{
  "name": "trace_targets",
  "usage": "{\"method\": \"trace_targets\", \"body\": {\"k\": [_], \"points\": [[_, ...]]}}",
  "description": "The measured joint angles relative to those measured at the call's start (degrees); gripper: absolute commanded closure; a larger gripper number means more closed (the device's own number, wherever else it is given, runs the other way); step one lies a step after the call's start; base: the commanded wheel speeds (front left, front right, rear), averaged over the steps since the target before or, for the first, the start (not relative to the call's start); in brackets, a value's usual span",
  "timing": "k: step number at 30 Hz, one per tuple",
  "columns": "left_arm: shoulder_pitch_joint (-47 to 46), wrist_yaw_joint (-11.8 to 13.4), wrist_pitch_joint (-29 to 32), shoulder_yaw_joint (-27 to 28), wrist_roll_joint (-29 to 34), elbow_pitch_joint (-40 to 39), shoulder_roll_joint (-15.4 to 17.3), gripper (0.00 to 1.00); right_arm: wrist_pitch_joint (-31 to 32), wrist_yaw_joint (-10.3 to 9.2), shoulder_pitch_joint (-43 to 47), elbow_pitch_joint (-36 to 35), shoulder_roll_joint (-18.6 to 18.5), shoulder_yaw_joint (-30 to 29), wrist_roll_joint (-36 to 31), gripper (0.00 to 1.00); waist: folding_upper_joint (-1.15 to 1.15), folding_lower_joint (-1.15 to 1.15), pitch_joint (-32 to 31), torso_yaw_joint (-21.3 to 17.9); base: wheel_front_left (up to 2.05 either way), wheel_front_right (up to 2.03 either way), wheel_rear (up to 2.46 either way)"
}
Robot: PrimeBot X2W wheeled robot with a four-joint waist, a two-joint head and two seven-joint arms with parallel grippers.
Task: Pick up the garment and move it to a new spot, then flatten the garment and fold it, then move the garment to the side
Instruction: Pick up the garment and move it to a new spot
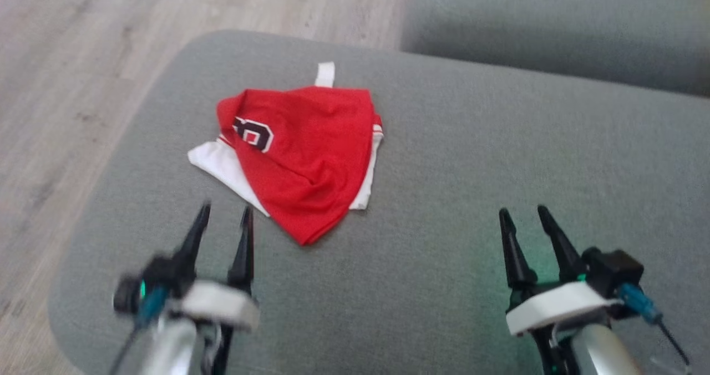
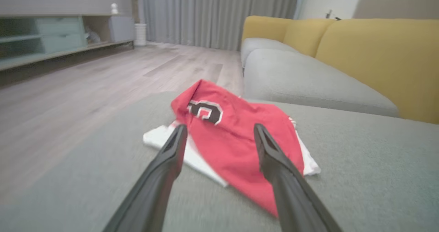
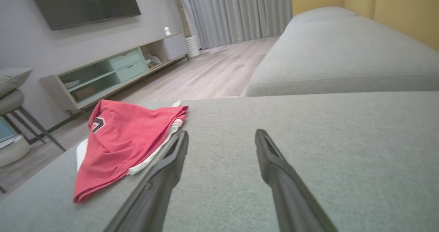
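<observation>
Right now the red-and-white garment [image 1: 302, 153] lies bunched on the grey cushion [image 1: 471, 142], just ahead of the left gripper [image 1: 226, 208] and slightly to its right. Both grippers stand spread and empty; the right gripper [image 1: 523, 211] sits well apart, so the left looks nearer.

This is a home living room. A sofa [image 3: 343, 53] with grey seats and yellow back cushions [image 2: 377, 60] stands on a pale wood floor [image 2: 103, 81]. Across the floor a dark TV [image 3: 85, 5] hangs on the wall. Under it runs a low cabinet [image 3: 103, 74] with open shelves and pale green drawers, with small things lying on the shelves. Grey curtains [image 2: 219, 15] fall full length to the floor. A stool [image 3: 12, 101] with a checked cushion stands by the wall. A red garment [image 1: 299, 153] lies on a grey upholstered seat [image 1: 499, 225].
</observation>
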Motion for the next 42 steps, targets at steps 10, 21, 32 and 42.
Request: {"method": "trace_targets", "body": {"k": [10, 21, 32, 42], "points": [[-31.12, -2.34, 21.18, -10.93, -5.00, 7.04, 8.48, 0.00, -0.01, 0.00, -7.17, -0.76, -0.07, -0.30, -1.85, 0.00, 0.00, 0.02, 9.50, -5.37, 0.00, 0.00, 0.00], [-46.94, -2.77, 36.45, -24.30, -21.50, 14.32, 15.81, 0.00, -0.02, 0.00, -12.22, -2.18, -0.12, 1.98, -1.13, 0.00, 0.00, 0.02, 17.67, -12.63, 0.00, 0.00, 0.00], [-54.01, -2.77, 38.98, -25.61, -26.51, 24.82, 14.89, 0.00, -0.02, -0.01, -13.10, -2.74, -0.13, 2.63, -0.29, 0.00, 0.00, 0.01, 23.51, -18.09, 0.00, 0.00, 0.00], [-56.23, -2.77, 39.49, -28.77, -29.38, 28.97, 14.47, 0.66, -0.02, -0.01, -14.27, -3.07, -0.13, 3.20, -0.03, 0.00, 0.00, 0.00, 24.97, -19.76, 0.00, 0.00, 0.00]]}}
